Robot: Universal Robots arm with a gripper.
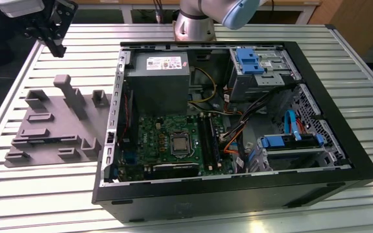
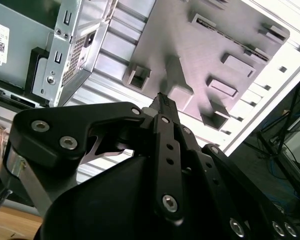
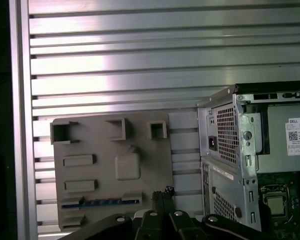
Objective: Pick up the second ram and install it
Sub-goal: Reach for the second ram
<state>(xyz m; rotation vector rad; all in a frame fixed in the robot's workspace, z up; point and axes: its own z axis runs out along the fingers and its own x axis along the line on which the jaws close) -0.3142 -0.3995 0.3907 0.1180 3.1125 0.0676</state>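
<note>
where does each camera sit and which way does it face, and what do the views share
Exterior view: off the arm, high, looking down on the open computer case and grey fixture plate; the arm and end effector show.
First wrist view: on the wrist, looking straight down past the end effector at the slatted table.
Second wrist view: on the wrist, looking obliquely along the end effector's black linkage.
Shared: both wrist views show the fixture plate beside the case.
</note>
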